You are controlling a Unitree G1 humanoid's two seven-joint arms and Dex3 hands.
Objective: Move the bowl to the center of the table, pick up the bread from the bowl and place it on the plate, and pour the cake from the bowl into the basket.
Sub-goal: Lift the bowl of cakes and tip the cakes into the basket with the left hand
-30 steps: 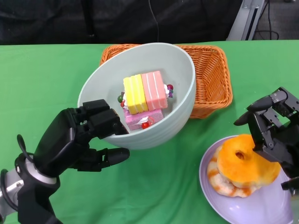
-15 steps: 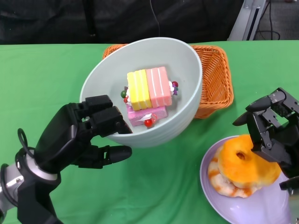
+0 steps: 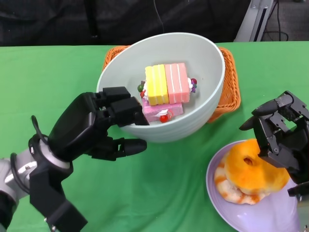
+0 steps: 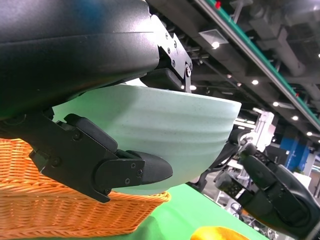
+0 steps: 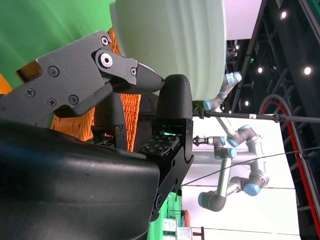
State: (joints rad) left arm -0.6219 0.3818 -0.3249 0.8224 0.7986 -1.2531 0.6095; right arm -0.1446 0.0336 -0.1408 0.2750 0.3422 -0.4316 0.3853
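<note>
At frame centre, our left hand (image 3: 99, 126) grips the bowl (image 3: 203, 104) over the basket (image 3: 229, 87); cake (image 3: 166, 89) inside. We are at the pour; next we must tip. Our right hand (image 3: 280, 133) hangs nearly closed.

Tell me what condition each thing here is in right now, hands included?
bowl: lifted off the table, held over the basket, cake inside
cake: pieces stacked in the bowl, not yet poured
basket: on the table, mostly hidden behind the bowl
bread: lying on the plate
plate: on the table, bearing the bread
left hand: fingers gripping the bowl's rim
right hand: holds nothing, above the bread
</note>
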